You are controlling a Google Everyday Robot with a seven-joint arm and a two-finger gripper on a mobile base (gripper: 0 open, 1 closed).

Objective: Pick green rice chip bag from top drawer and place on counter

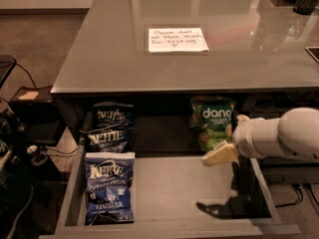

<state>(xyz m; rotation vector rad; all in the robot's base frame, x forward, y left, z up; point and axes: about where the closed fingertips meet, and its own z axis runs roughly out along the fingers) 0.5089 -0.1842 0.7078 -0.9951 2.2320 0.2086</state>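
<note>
Green rice chip bag (215, 123), camera view: small, crinkly, standing at the back of the wide shallow grey top drawer (169, 193), right of centre, upper part tucked beneath the front edge of the glossy grey counter (109, 49), nearer its right front corner. Not yet lifted.

Cream two-finger gripper (220, 155) on a white arm (284, 138), entering from the right edge, low over the drawer floor, just beside the bag's lower right corner. Contact with the bag: not determinable. Gripper opening: fully open. Nothing seen held.

Three dark blue chip bags at the drawer's left side, one (110, 128) behind another, well apart from the gripper.

Probable faults:
- Bag pushed deeper under the counter's front edge if approached too flat.
- Slip from a pinch on the slack, crinkly film alone.
- Snag of bag or arm on the counter's front edge during a steep lift.

Legible markings: "dang" in white on the green bag; "KETTLE" on blue bags, "VINEGAR" on the front one. White handwritten paper note (178, 39) mid-counter toward the far edge: writing not readable with confidence.
</note>
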